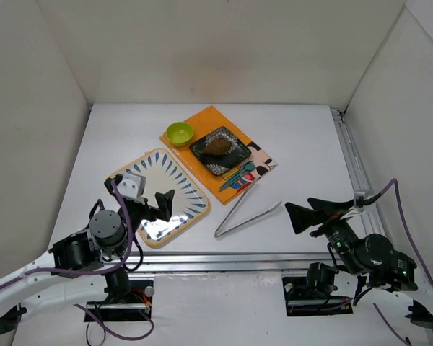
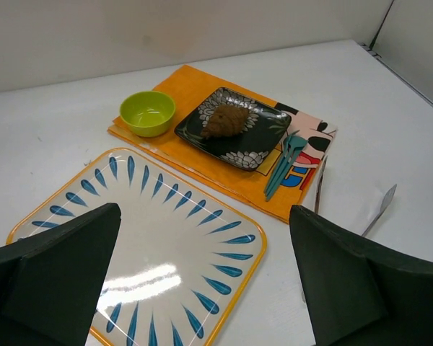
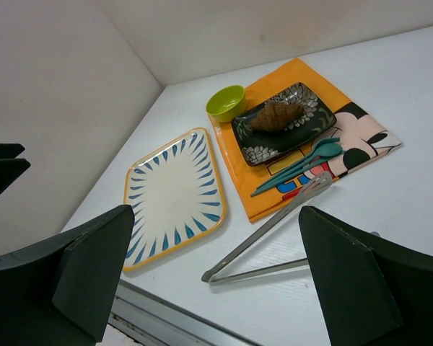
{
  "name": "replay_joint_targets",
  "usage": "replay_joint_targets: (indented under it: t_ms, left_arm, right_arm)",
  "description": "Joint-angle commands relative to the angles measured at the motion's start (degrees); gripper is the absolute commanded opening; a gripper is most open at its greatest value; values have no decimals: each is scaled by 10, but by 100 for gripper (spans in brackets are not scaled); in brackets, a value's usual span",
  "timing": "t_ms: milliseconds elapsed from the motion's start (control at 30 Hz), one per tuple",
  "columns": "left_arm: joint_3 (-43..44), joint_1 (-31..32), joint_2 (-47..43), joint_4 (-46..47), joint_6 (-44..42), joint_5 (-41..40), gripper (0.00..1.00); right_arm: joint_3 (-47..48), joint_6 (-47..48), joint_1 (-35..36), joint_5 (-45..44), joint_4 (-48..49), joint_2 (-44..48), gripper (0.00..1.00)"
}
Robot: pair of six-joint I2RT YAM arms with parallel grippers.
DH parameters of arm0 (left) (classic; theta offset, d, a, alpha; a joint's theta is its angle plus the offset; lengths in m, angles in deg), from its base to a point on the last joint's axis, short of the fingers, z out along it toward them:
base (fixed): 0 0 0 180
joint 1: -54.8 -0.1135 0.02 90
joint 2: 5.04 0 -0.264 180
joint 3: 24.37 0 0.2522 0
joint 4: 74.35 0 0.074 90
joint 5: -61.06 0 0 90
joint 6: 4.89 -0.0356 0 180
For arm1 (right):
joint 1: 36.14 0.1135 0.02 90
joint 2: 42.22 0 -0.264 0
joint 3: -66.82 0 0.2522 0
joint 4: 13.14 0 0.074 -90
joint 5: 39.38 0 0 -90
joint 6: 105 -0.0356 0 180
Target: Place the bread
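Note:
The bread [image 1: 218, 145] is a dark-brown lump lying on a black patterned plate [image 1: 238, 156] on an orange placemat [image 1: 206, 121]. It also shows in the left wrist view [image 2: 226, 120] and in the right wrist view [image 3: 276, 115]. My left gripper [image 1: 150, 205] is open and empty, high over the near part of a white plate with blue petals [image 1: 169, 182], well short of the bread. In its own view the left gripper [image 2: 204, 241] has its jaws wide apart. My right gripper [image 1: 302, 209] is open and empty at the right, near the metal tongs [image 1: 245, 213]; its own view [image 3: 216, 238] shows the same.
A lime-green bowl [image 1: 179, 133] sits at the mat's left corner beside the black plate. Teal cutlery [image 1: 238, 174] lies on the mat's near edge. White walls enclose the table on three sides. A metal rail [image 1: 350, 155] runs along the right edge.

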Motion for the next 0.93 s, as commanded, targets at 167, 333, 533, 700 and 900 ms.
replay_joint_targets:
  t_ms: [167,333,533,700,900]
  left_arm:
    - [-15,3,-11,23,6,-36,99]
    - [-12,3,8,20,6,-44,99]
    - [-8,3,27,26,5,-55,100]
    - [-7,3,32,22,8,-57,99]
    - [-7,3,29,18,6,-73,99]
  right_arm:
    - [25,8,2,13,29,-47,98]
    - [25,7,4,10,29,-50,98]
    - [27,6,3,10,29,-59,98]
    - [27,9,3,13,28,-60,98]
    - [30,9,2,11,28,-62,98]
